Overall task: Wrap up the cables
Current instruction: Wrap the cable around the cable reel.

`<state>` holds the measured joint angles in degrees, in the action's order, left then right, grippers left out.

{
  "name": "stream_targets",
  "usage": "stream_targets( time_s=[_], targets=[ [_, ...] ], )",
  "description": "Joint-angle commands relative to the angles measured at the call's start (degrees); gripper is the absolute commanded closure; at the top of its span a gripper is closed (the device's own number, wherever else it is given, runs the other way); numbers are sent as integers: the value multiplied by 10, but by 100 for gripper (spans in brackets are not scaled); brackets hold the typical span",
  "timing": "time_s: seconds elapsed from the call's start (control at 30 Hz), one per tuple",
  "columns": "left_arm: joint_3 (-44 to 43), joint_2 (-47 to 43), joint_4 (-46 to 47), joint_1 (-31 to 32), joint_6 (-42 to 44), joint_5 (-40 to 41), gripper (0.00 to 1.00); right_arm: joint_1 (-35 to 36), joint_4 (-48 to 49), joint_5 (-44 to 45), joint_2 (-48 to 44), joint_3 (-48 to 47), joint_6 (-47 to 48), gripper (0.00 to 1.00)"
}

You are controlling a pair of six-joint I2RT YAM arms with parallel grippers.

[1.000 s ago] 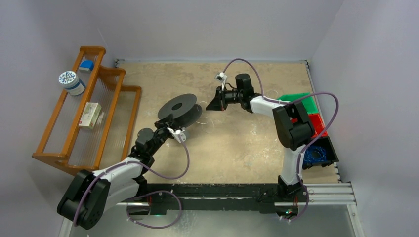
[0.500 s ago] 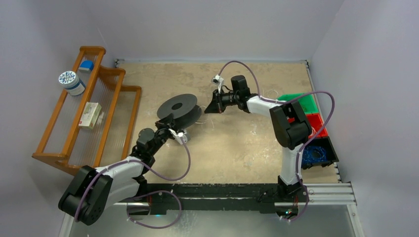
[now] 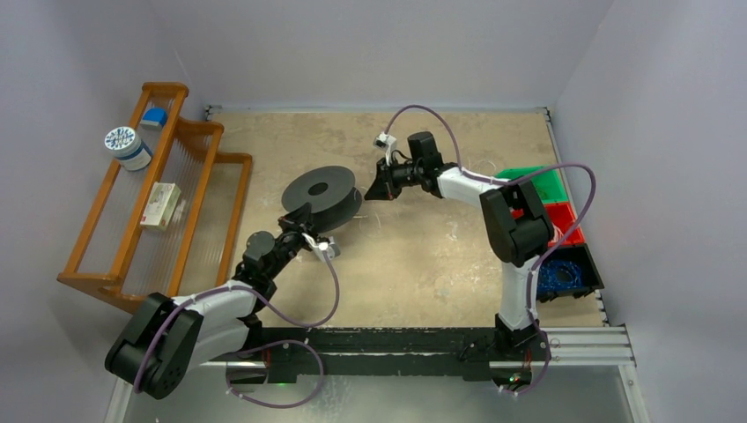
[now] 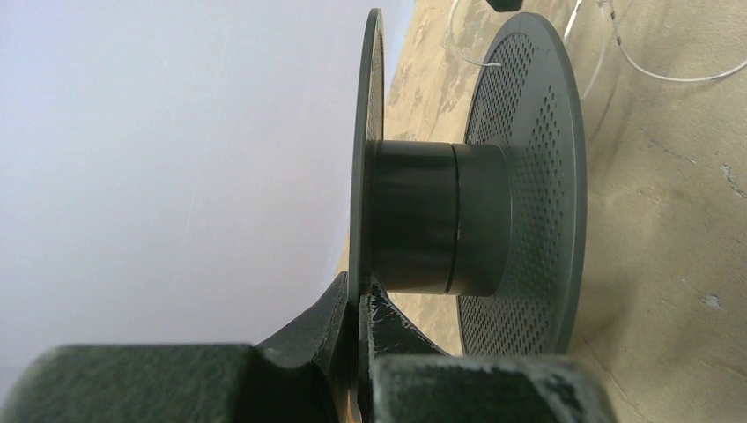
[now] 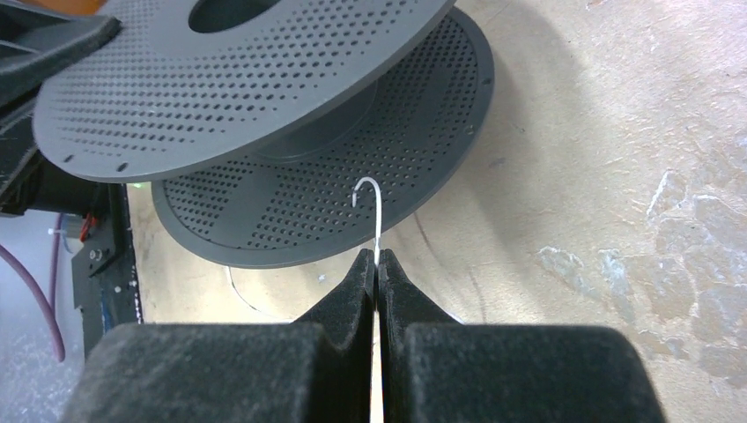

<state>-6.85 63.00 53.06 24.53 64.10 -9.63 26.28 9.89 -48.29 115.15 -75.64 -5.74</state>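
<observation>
A dark grey perforated spool [image 3: 321, 192] stands tilted in the middle of the table, its hub bare in the left wrist view [image 4: 440, 216]. My left gripper [image 3: 304, 227] is shut on the rim of the spool's upper flange [image 4: 365, 176]. My right gripper [image 3: 377, 189] is just right of the spool and is shut on the thin whitish cable [image 5: 376, 211]. The cable's hooked free end pokes out past the fingertips over the lower flange [image 5: 291, 211]. More cable lies in loose loops on the table [image 4: 669, 75] beside the spool.
A wooden rack [image 3: 159, 198] with a tin [image 3: 126, 146] and a small box [image 3: 160, 205] stands at the left. Green [image 3: 528, 181], red [image 3: 564, 220] and black [image 3: 573, 273] bins sit at the right edge, the black one holding a blue wire tangle.
My left gripper still holds the spool's flange as before. My right gripper has moved a little down, with the cable in it.
</observation>
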Motion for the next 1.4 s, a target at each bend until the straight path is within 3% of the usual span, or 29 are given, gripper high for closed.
stream_targets(
  time_s=[0.0,0.37,0.7,0.9,1.13,1.37],
  targets=[
    [-34,-4,75,3,-4,-1,100,12,-30,17,4,-23,34,100],
    [-34,-4,71,3,6,20,100,12,-42,27,-8,-26,55,98],
    [-37,-15,52,3,2,8,100,12,-75,62,-23,-43,113,59],
    [-43,-19,30,3,18,3,100,10,-125,96,-45,-76,175,41],
    [-72,-13,-34,4,-1,-11,100,11,-170,121,-87,-107,252,39],
    [-161,-1,-214,3,-51,-42,100,18,-168,102,-115,-100,380,38]
  ],
)
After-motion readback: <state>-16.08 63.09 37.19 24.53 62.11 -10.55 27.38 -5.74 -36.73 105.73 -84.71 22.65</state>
